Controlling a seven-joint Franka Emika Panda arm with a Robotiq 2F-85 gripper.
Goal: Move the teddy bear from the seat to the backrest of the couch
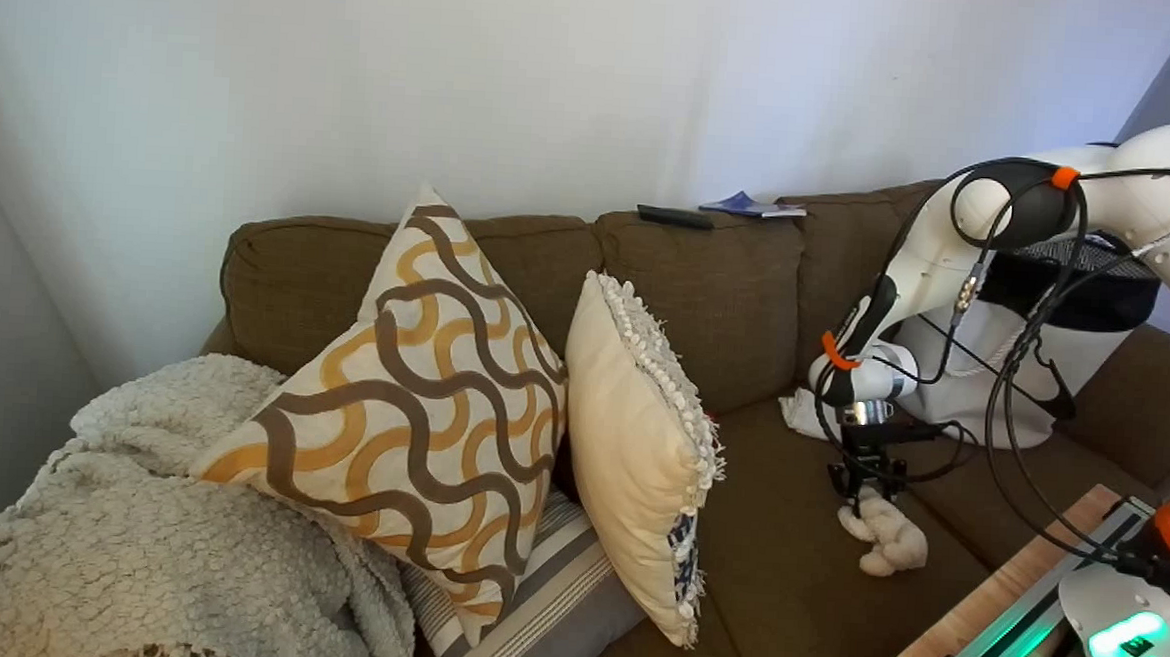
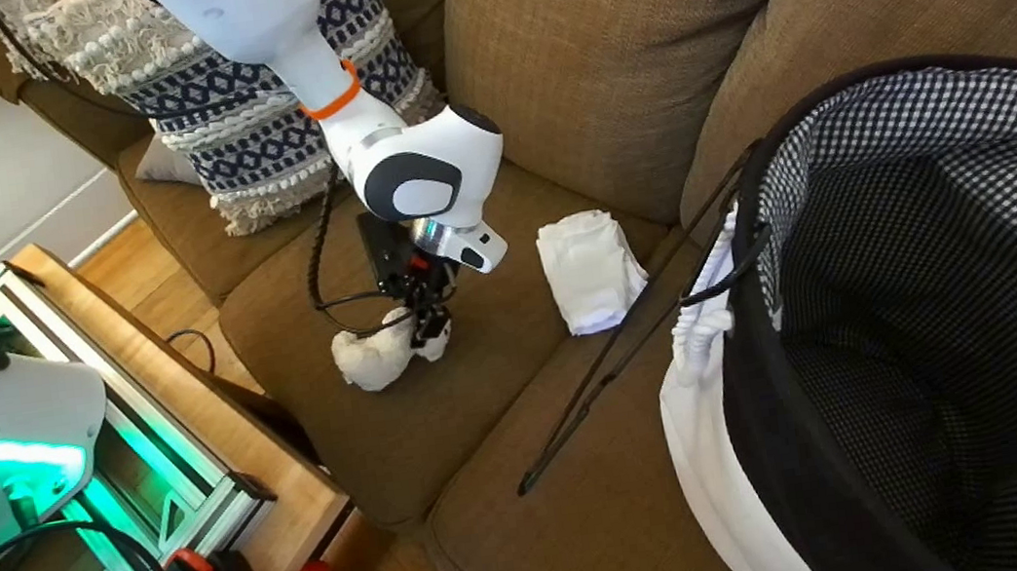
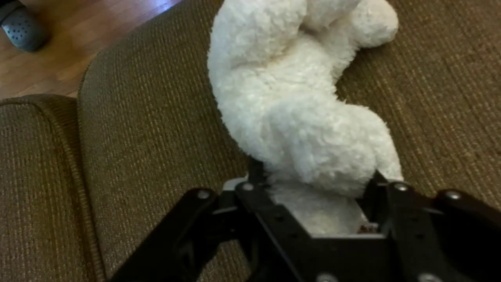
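Hand (image 3: 316, 181) w/ bear (image 3: 289, 98) betw. fingers (image 3: 259, 207), grip unclr, "KA EMIKA" on base (image 2: 33, 407)

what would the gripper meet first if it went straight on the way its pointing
Probably the teddy bear: the gripper points down at it, with part of the plush between its jaws. Beneath is the seat; how near the tips are to it is hard to judge.

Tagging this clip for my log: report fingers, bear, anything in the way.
Fingers either side of teddy bear, firm hold uncertain. It lies on seat, not yet on backrest. Possibly in the way: black object, blue item atop backrest.
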